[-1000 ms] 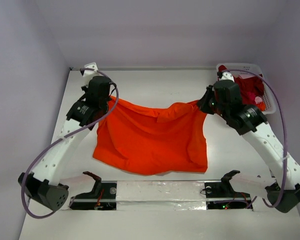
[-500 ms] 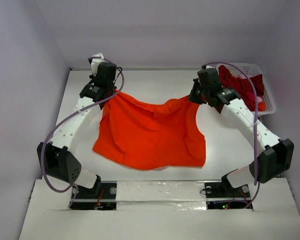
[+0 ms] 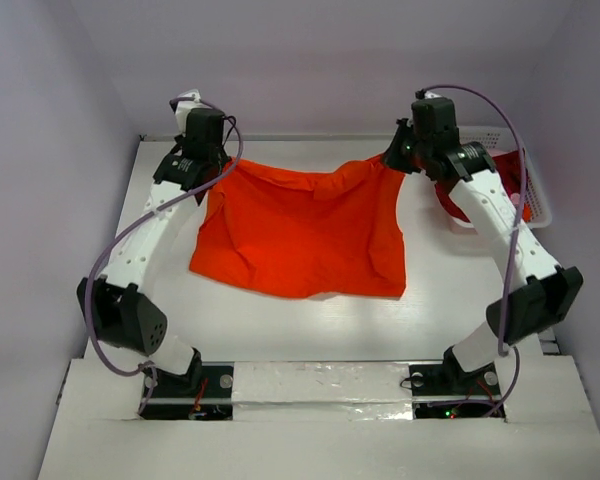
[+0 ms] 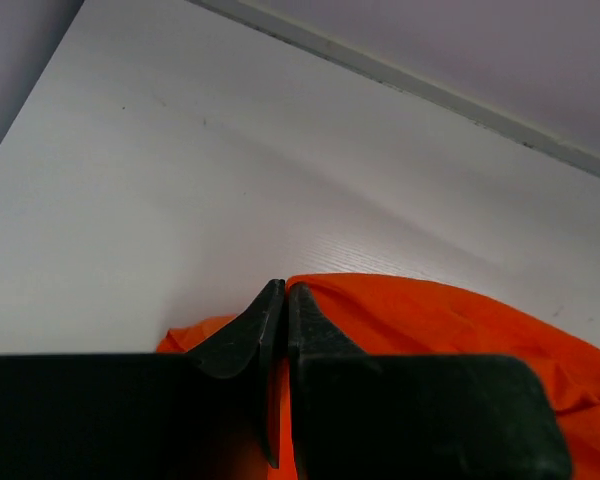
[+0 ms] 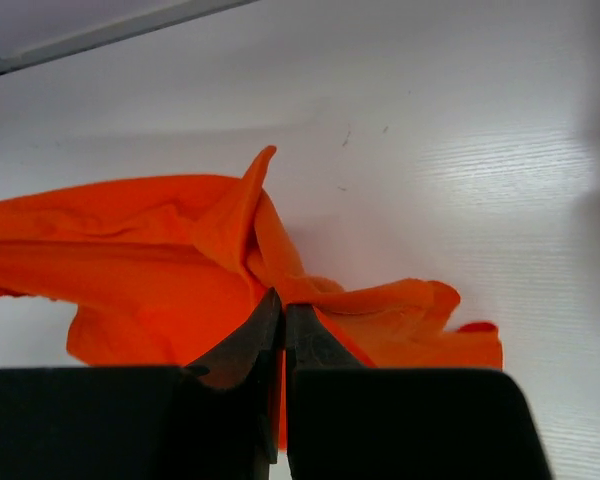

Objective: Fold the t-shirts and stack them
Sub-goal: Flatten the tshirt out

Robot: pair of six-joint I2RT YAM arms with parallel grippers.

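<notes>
An orange t-shirt (image 3: pixel 300 230) hangs over the white table, its far edge stretched between my two grippers. My left gripper (image 3: pixel 221 170) is shut on the shirt's far left corner, and in the left wrist view the orange cloth (image 4: pixel 430 320) is pinched between the closed fingers of that gripper (image 4: pixel 285 290). My right gripper (image 3: pixel 388 162) is shut on the far right corner. In the right wrist view, bunched orange fabric (image 5: pixel 130 260) is clamped at the tips of that gripper (image 5: pixel 282 298). Dark crimson t-shirts (image 3: pixel 510 178) lie in the basket, partly hidden behind the right arm.
A white lattice basket (image 3: pixel 533 205) stands at the far right by the wall. The back wall runs just behind both grippers. The arm bases and a taped strip (image 3: pixel 320 385) line the near edge.
Both arms have swung away from me toward the back wall, dragging the orange shirt's far edge with them. The shirt now hangs farther back.
</notes>
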